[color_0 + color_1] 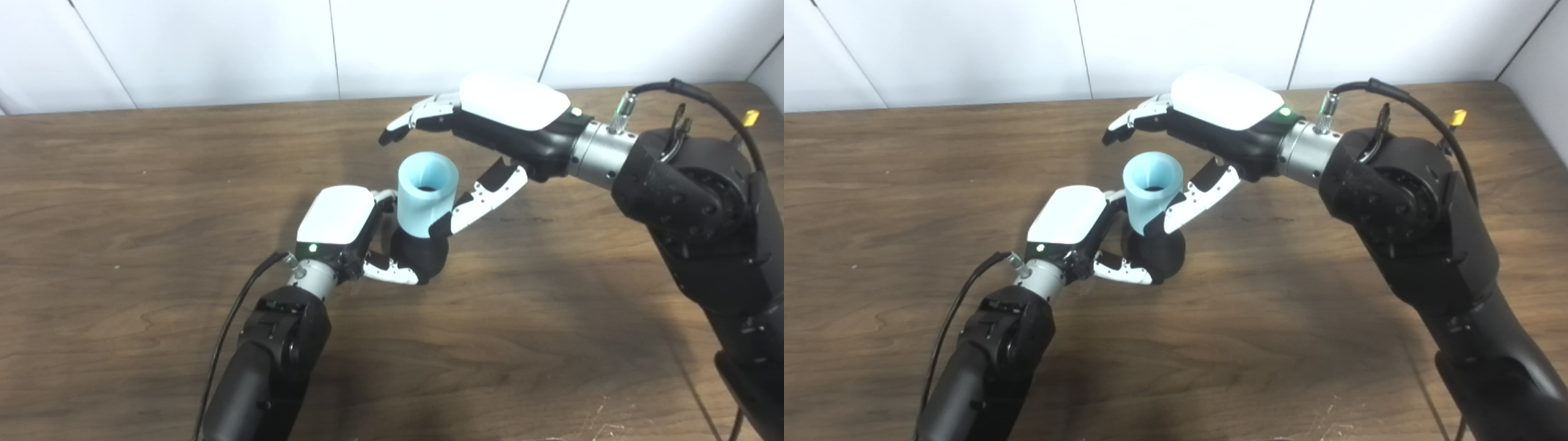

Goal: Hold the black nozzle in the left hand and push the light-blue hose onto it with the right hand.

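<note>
Most of your job looks done: the hose sits on the nozzle, which your left hand grips. Your right hand is spread, thumb beside the hose; check seating, then withdraw.

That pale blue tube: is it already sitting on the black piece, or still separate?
On it. The light-blue hose stands upright with its lower end against the black nozzle, held by the left hand.

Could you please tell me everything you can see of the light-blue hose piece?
The light-blue hose is a short, stubby tube of matte, rubbery-looking material, standing upright with its open, dark-bored end facing up. Its lower end sits on the black nozzle, which the left hand grips. The right hand is open around it: the thumb lies against its right side, while the fingers hover above and behind, apart from it.
</note>
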### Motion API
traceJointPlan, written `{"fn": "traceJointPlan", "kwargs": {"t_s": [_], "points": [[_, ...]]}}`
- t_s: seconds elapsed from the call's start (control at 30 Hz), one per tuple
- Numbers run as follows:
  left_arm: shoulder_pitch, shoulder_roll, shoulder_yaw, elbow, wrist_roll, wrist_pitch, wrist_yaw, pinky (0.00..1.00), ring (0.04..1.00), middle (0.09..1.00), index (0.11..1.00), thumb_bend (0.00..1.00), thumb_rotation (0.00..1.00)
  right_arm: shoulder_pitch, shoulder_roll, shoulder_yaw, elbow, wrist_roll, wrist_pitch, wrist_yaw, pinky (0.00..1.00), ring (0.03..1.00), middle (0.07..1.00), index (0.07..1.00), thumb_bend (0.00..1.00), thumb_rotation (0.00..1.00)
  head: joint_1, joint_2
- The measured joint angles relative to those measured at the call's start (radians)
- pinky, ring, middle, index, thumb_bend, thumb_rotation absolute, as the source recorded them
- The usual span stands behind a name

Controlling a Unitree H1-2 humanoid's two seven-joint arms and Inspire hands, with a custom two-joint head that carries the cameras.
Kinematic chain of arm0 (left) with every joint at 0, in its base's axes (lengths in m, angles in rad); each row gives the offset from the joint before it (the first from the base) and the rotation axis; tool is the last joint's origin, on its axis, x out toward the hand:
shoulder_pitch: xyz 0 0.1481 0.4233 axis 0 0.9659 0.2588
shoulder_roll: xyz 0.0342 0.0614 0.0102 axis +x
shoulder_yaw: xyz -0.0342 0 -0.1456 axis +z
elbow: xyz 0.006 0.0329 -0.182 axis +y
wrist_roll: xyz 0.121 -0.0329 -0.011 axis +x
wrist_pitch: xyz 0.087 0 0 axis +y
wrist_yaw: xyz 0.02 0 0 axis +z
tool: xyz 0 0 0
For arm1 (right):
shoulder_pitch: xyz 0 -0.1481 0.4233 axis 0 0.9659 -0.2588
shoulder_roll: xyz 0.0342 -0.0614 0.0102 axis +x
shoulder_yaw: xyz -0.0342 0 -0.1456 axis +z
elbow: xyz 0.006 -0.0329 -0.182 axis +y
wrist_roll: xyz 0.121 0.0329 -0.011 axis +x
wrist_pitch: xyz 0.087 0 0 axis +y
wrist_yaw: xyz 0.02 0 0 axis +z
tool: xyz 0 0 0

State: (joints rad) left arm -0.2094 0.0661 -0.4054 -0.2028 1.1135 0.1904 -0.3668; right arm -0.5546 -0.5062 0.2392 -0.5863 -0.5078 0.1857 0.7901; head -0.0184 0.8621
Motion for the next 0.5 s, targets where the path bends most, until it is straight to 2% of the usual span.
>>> {"fn": "traceJointPlan", "kwargs": {"t_s": [0.3,0.5], "points": [[-0.029,-0.012,-0.006,0.009,-0.034,0.045,-0.035,0.78,0.750,0.720,0.748,1.00,0.46,-0.005,0.004,0.002,0.001,0.000,-0.003,-0.004,0.77,0.839,0.778,0.785,0.72,0.62,0.000,0.005],[-0.038,-0.010,-0.021,0.014,-0.037,0.060,-0.038,0.81,0.777,0.739,0.718,1.00,0.41,-0.005,0.005,0.002,0.001,0.000,-0.002,-0.004,0.76,0.838,0.762,0.779,0.75,0.66,0.003,0.008]]}}
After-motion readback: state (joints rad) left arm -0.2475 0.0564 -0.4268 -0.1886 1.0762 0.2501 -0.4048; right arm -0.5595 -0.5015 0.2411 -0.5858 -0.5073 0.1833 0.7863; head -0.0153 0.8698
